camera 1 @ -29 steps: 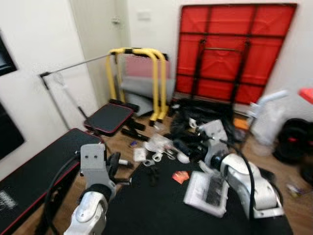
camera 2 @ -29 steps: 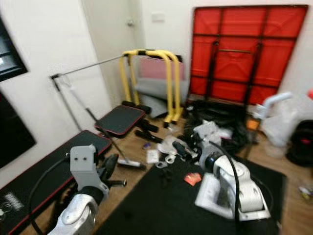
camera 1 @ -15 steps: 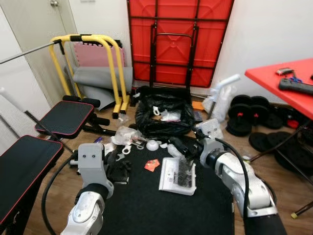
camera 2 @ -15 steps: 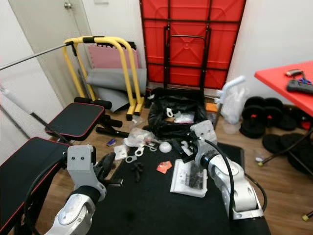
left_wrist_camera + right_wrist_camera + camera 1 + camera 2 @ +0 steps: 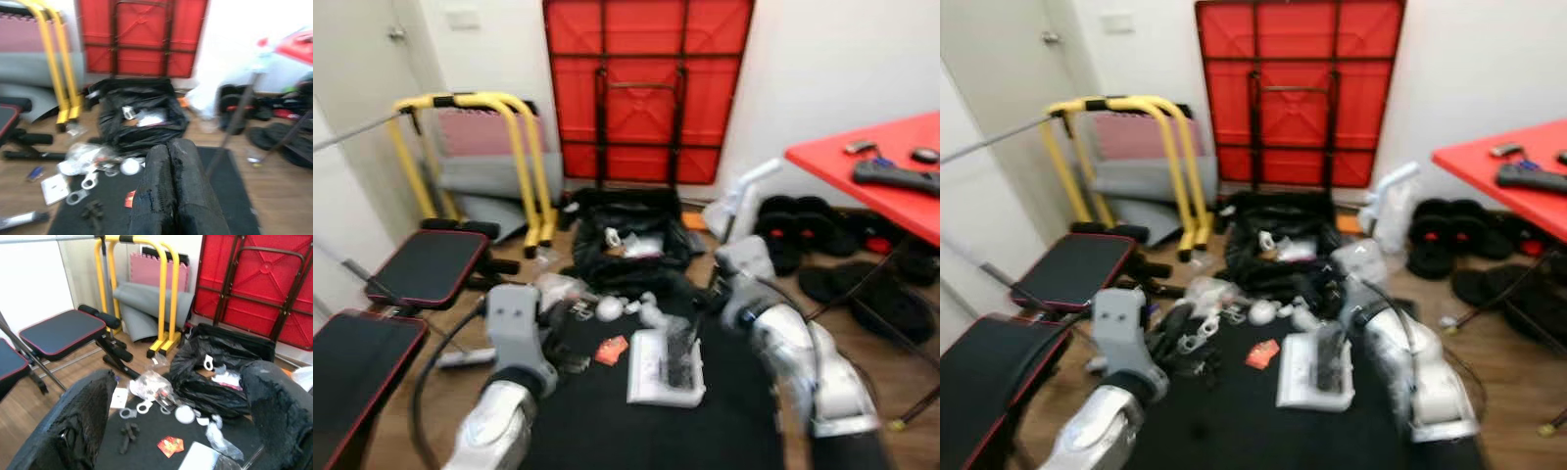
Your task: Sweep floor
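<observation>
Black padded benches (image 5: 372, 338) are sitting at the left edge, then the yellow bars (image 5: 514, 127), and we are holding both arms up in front with no broom in either gripper; a long-handled broom is making itself out at the left by the benches, its white head on the floor near our left arm. Our left gripper (image 5: 171, 196) is carrying its fingers pressed together on nothing, while our right gripper (image 5: 181, 431) is keeping its fingers spread wide, also empty. Ahead, the floor mat (image 5: 636, 431) is carrying loose litter: a red wrapper (image 5: 610, 349), white rings (image 5: 1197, 338) and a white tray (image 5: 664, 370), with a black bag (image 5: 626, 240) lying open behind them. Further right, dumbbells (image 5: 803, 220) and a red table (image 5: 871, 181) are crowding the wall. Risk as we are judging it: walking on blurred, we could be tripping on the mat edge, kicking litter under the benches, or clipping the table with our right arm.
</observation>
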Tool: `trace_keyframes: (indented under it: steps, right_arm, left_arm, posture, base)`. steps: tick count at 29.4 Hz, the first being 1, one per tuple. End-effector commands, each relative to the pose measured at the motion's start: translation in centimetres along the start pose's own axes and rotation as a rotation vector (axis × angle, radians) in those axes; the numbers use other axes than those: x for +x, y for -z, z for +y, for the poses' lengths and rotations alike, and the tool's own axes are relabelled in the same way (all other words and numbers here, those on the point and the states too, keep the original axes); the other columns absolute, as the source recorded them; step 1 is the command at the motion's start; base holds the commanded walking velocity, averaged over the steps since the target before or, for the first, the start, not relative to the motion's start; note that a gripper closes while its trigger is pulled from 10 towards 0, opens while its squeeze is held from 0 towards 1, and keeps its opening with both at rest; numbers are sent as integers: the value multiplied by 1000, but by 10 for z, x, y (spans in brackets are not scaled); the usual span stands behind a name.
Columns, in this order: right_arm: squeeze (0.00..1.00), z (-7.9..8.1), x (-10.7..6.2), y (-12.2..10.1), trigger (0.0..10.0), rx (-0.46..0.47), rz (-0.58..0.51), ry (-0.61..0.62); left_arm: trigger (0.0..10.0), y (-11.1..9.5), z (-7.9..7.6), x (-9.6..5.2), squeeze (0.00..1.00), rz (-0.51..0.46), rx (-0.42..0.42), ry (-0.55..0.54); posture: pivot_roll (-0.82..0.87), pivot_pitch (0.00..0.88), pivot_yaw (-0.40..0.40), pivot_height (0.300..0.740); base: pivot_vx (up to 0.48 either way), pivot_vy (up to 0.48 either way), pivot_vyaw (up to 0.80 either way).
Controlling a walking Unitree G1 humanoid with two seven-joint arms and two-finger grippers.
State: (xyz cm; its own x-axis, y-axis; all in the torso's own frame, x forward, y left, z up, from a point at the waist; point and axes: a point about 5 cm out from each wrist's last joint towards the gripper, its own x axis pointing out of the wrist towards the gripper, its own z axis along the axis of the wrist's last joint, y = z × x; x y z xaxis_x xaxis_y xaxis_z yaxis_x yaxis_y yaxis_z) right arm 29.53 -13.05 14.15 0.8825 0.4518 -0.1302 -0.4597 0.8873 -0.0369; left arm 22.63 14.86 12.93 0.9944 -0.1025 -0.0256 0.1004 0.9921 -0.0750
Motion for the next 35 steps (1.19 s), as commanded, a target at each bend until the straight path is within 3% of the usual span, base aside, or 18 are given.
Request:
trace_keyframes:
  steps: [1,13,22,35]
  right_arm:
    - [0,-12,-4,2,10000,-13,10,47]
    - [0,-13,-3,1,10000,-16,-8,57]
    - [0,-28,-4,-1,10000,-18,-38,114]
    - [0,-25,2,-8,10000,-62,-53,128]
  left_arm:
    - [10000,2,-6,1,0,3,-2,32]
    - [10000,3,-6,2,0,-4,-5,36]
    - [10000,1,8,7,0,-20,27,-10]
    - [10000,0,9,11,0,-30,26,-10]
  posture:
    - [-85,0,-49,740]
    - [-86,0,-51,740]
    - [-93,0,-45,740]
    - [-97,0,-41,740]
  base:
    - [375,0,0]
    - [373,0,0]
    - [373,0,0]
    - [362,0,0]
